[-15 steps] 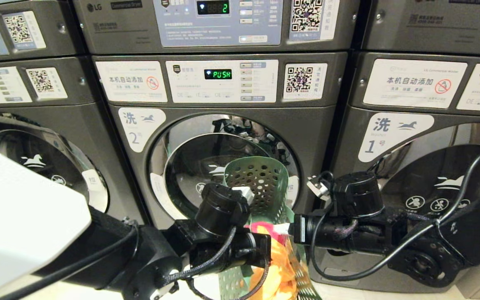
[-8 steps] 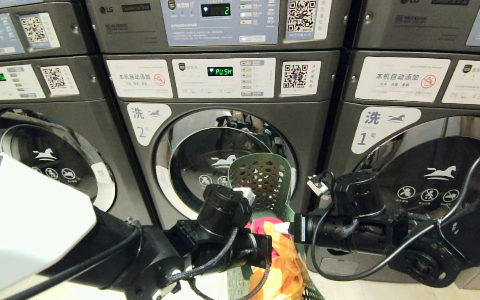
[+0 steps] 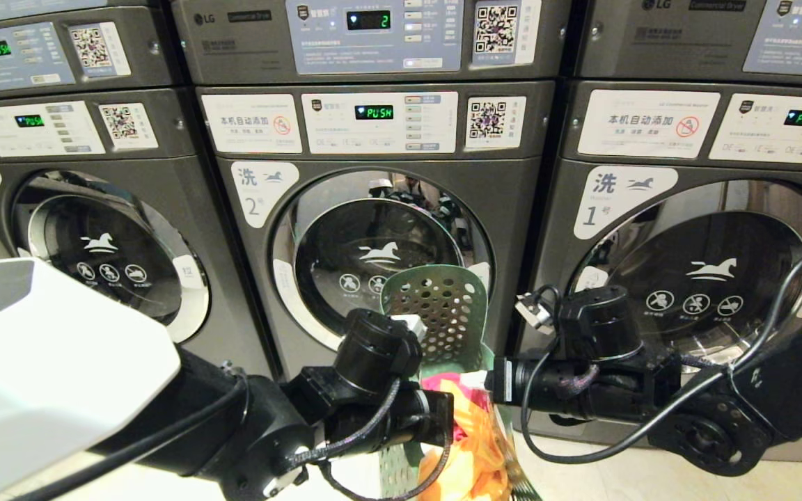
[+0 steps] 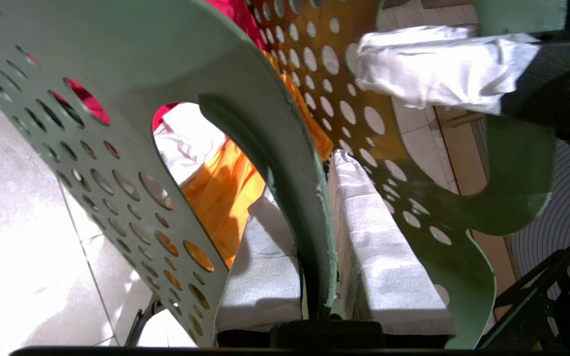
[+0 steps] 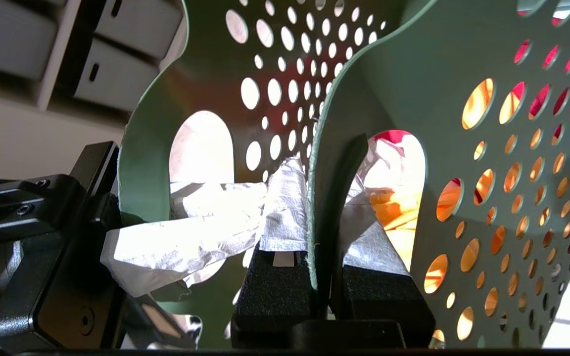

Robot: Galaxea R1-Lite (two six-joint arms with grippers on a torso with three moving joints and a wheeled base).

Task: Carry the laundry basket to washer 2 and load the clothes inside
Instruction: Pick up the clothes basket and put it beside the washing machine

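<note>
- Three grey front-loaders across the head view; whole scene shrunk slightly toward the middle against a second ago, so read as camera motion with the base, not motion of the machines.
- Washer 2 now at about 12 o'clock from the basket, door shut, "PUSH" lit on its panel; the washer marked 1 at 2 o'clock, a third unit at 10 o'clock showing more of itself than before.
- Laundry basket held up between the two arms, directly in front of washer 2's glass, at the same spot in the view as a second ago; carried along with the robot.
- Clothes heaped inside: orange on top, red behind, a little white peeking through.
- Left gripper clenched on the basket's wall beside a handle cutout, white-padded fingers on either face.
- Right gripper likewise clamped on the opposite wall, pads pinching the rim.
- Judgement: carry leg nearly finished, basket lined up with the right machine; still ahead, setting it down, opening the door, loading.
</note>
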